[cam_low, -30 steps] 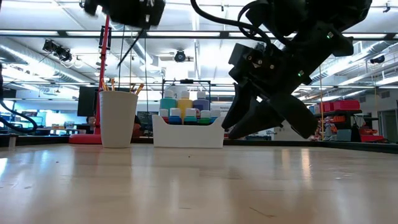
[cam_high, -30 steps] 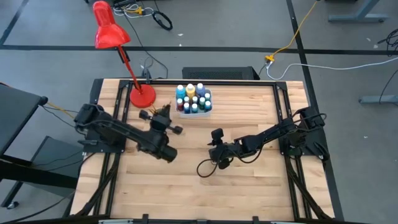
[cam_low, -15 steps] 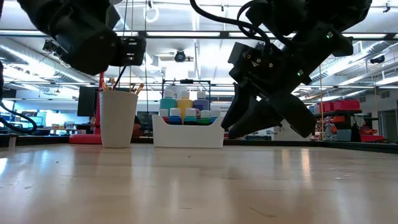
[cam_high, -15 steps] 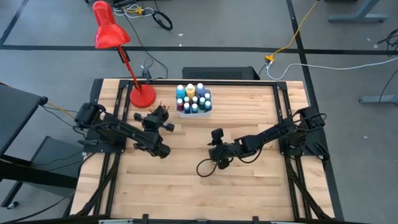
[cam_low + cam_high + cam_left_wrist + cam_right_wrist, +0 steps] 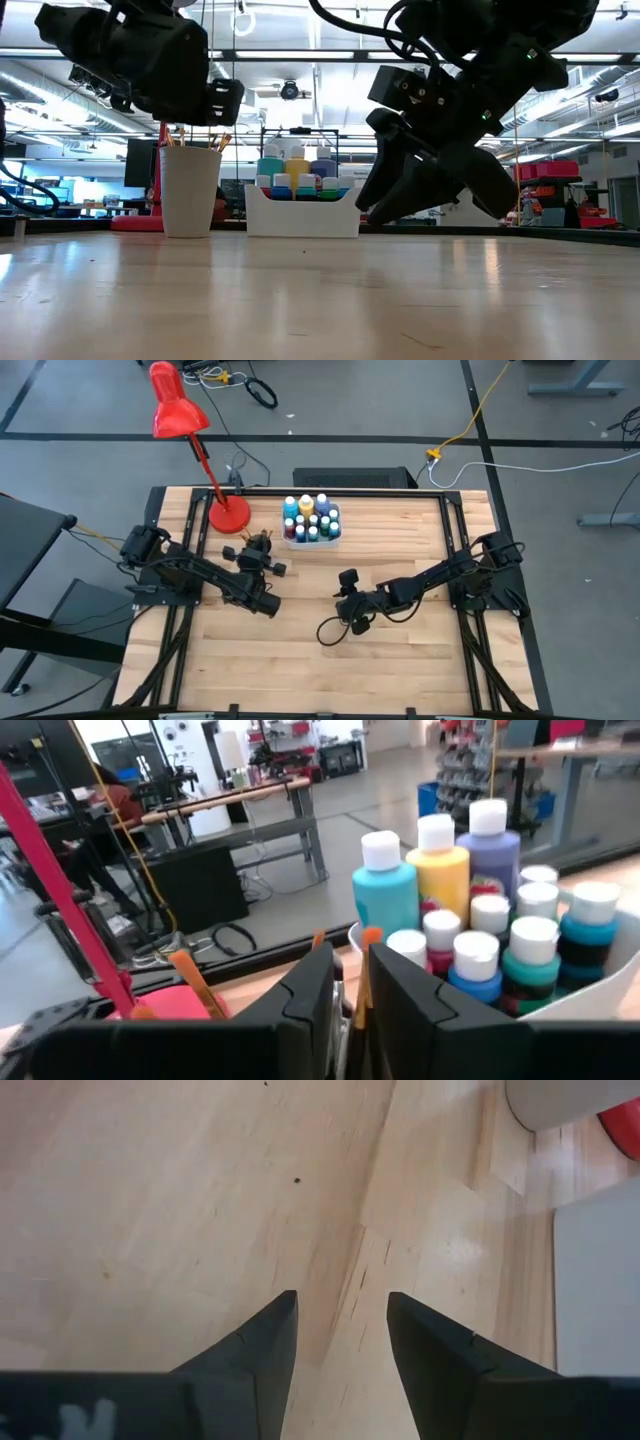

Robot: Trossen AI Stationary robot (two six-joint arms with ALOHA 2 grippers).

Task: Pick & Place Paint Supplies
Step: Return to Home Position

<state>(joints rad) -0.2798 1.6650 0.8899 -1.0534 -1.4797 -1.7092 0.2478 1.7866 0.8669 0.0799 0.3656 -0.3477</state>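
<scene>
From above, your left tool sits just on the near side of the white cup and points at it, so this arm is by far the nearer one. The right tool hangs over bare tabletop well to the cup's right. The paint bottles stand packed in a white holder just right of the cup, and the red lamp has its base just behind and left of it.

At tabletop height, the brushes stand on end in the cup, handles fanning out of its mouth. The left tool hangs above and beside that mouth (so I judge that backing away means clearing those ends first).

Through the left wrist, the fingers are parted by only a slit, with nothing pinched. Brush ends show straight ahead, and the bottles beyond are teal, yellow and purple with white caps.

Through the right wrist, the fingers are partly open over bare wood, holding nothing, and the cup shows far ahead.
</scene>
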